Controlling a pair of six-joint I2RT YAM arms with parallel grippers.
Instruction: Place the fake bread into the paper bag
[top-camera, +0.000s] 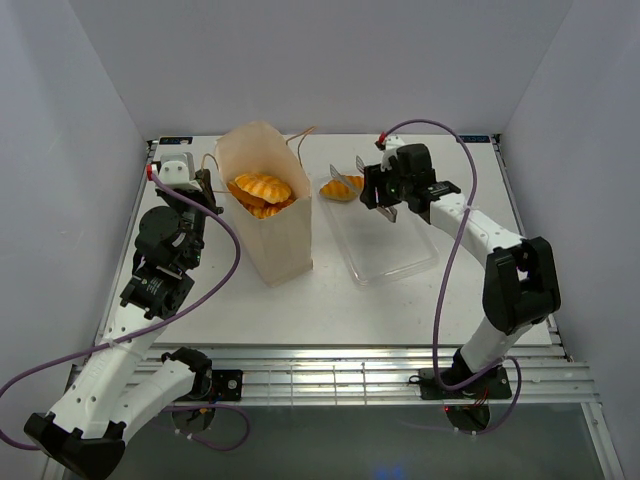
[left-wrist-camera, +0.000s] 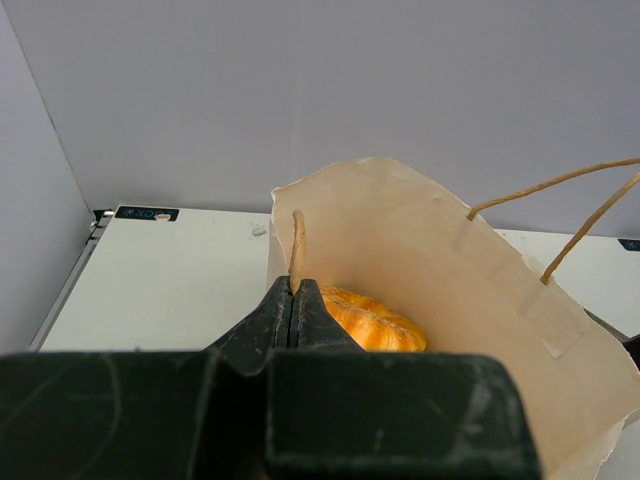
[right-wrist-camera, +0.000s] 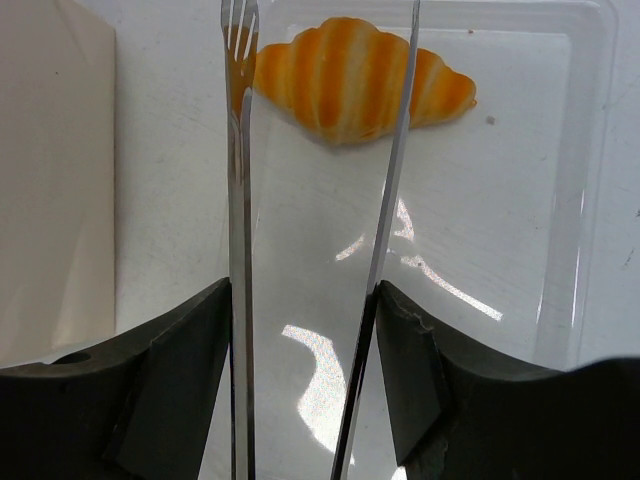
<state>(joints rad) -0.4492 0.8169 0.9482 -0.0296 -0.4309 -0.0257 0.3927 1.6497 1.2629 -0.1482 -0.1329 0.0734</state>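
The paper bag (top-camera: 270, 240) stands upright and open at the left middle, with golden fake bread (top-camera: 260, 190) piled inside. My left gripper (top-camera: 205, 185) is shut on the bag's left string handle; in the left wrist view the closed jaws (left-wrist-camera: 293, 290) pinch the string handle, with an orange pastry (left-wrist-camera: 375, 320) just behind. My right gripper (right-wrist-camera: 305, 300) holds metal tongs (right-wrist-camera: 240, 200), whose spread arms straddle one orange croissant (right-wrist-camera: 355, 80), also seen from above (top-camera: 342, 187), at the tray's far end.
A clear plastic tray (top-camera: 390, 250) lies right of the bag, under the right gripper (top-camera: 385, 195); its rim (right-wrist-camera: 590, 200) shows in the right wrist view, with the bag's side (right-wrist-camera: 50, 180) at the left. Purple cables loop beside both arms.
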